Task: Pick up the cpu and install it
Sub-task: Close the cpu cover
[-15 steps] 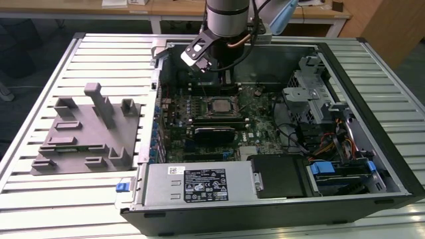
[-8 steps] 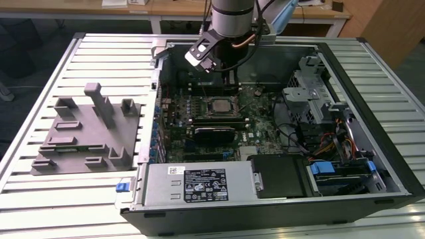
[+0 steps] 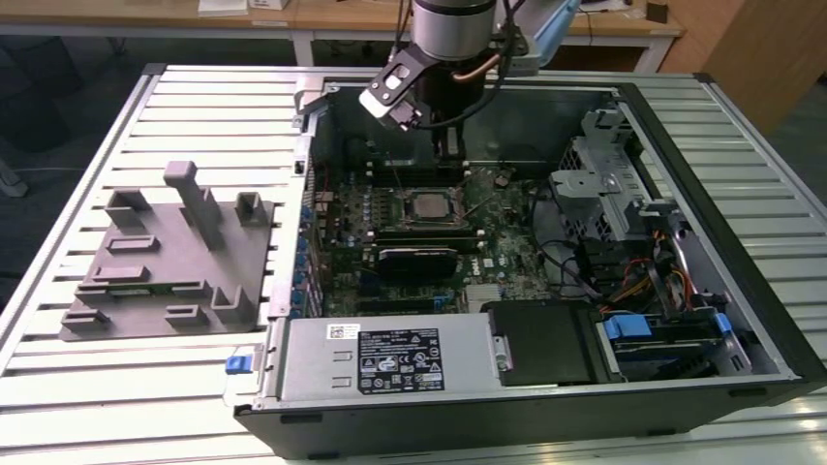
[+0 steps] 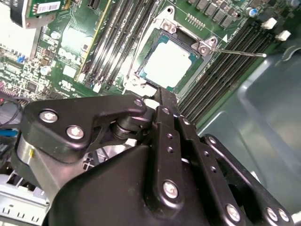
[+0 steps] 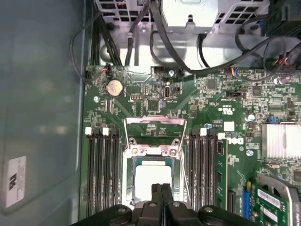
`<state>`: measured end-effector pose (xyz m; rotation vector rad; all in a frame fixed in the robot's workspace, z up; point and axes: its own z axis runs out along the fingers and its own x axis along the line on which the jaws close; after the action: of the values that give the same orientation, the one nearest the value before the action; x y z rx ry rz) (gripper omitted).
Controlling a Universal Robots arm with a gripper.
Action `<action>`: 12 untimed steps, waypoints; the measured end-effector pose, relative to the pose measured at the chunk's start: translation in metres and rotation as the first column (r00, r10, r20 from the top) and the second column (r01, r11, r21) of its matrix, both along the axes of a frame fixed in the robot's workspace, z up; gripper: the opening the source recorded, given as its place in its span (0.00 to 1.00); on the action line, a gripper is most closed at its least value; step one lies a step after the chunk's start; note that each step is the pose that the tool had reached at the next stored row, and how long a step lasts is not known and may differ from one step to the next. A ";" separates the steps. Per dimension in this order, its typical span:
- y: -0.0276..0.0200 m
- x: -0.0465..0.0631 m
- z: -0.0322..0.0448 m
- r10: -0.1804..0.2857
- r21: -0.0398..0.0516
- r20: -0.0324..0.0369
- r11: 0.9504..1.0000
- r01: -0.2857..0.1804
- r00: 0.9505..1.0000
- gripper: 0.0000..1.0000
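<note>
Gripper hangs above socketed cpu; slatted table bears case.

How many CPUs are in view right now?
1. The cpu lies in the motherboard socket, whose frame is open, near the tool. Others may be hidden behind the tool.

Arm vertical from above; end effector pointing down, fingers seemingly pressed together.

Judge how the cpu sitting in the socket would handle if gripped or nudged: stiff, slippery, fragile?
The cpu looks like a flat metal-topped plate, so it is probably stiff and light. Its shiny top suggests it may slip under a loose pinch. It lies flat within the socket frame, so a sideways nudge would likely be blocked.
</note>
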<state>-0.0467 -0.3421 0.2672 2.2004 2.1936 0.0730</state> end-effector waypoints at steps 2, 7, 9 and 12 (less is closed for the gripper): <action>-0.0014 0.000 0.0014 -0.001 0.001 -0.001 1.000 0.001 1.000 0.11; -0.0092 0.000 0.0020 -0.003 0.004 -0.001 1.000 0.003 1.000 0.11; -0.0096 0.000 0.0021 -0.003 0.005 -0.001 1.000 0.003 1.000 0.11; -0.0096 0.005 0.0021 -0.004 0.005 -0.005 1.000 0.004 1.000 0.11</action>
<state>-0.0418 -0.3517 0.2693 2.2097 2.1945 0.0734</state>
